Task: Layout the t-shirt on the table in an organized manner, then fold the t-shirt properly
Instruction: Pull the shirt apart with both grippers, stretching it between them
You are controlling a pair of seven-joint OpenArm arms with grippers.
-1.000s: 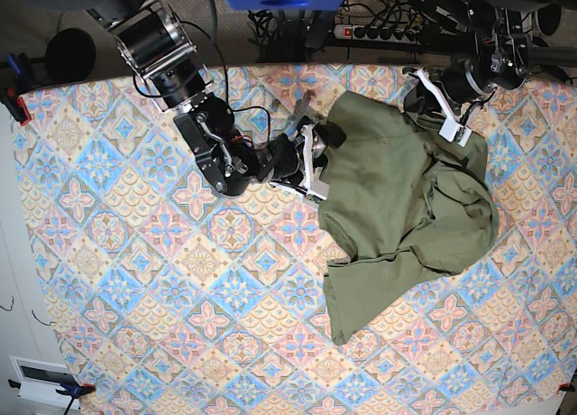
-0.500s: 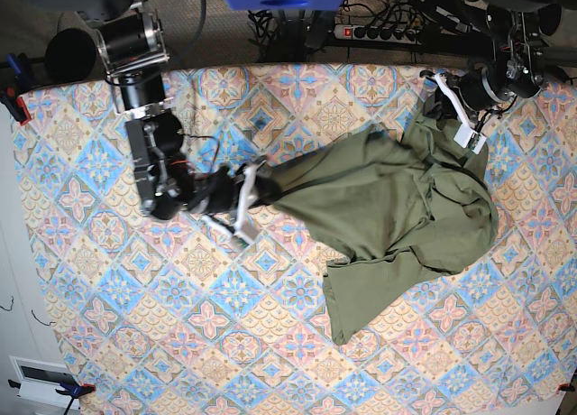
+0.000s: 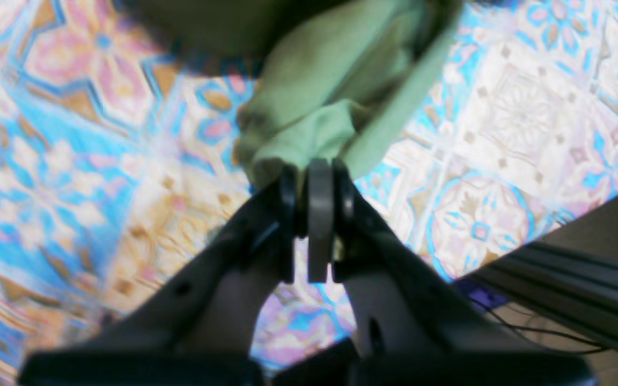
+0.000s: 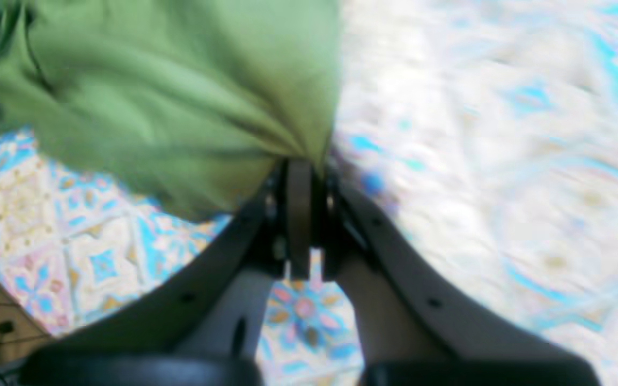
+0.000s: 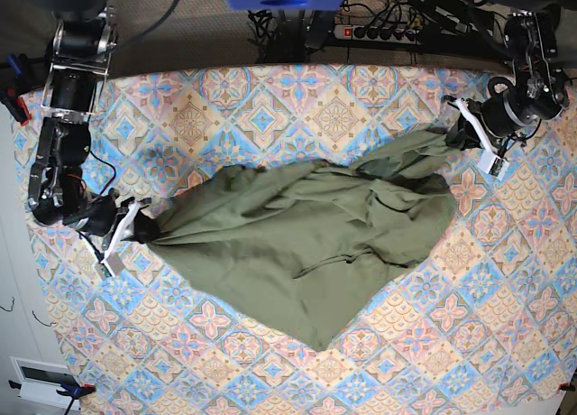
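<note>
Wrist views blur the table (image 5: 270,99); each closed gripper, left (image 3: 314,166) and right (image 4: 301,163), pinches the t-shirt (image 5: 306,225).

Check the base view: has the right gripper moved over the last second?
Yes. The right gripper, shut on the t-shirt, has moved from mid-table toward the table's left edge in this view, stretching the shirt.
</note>
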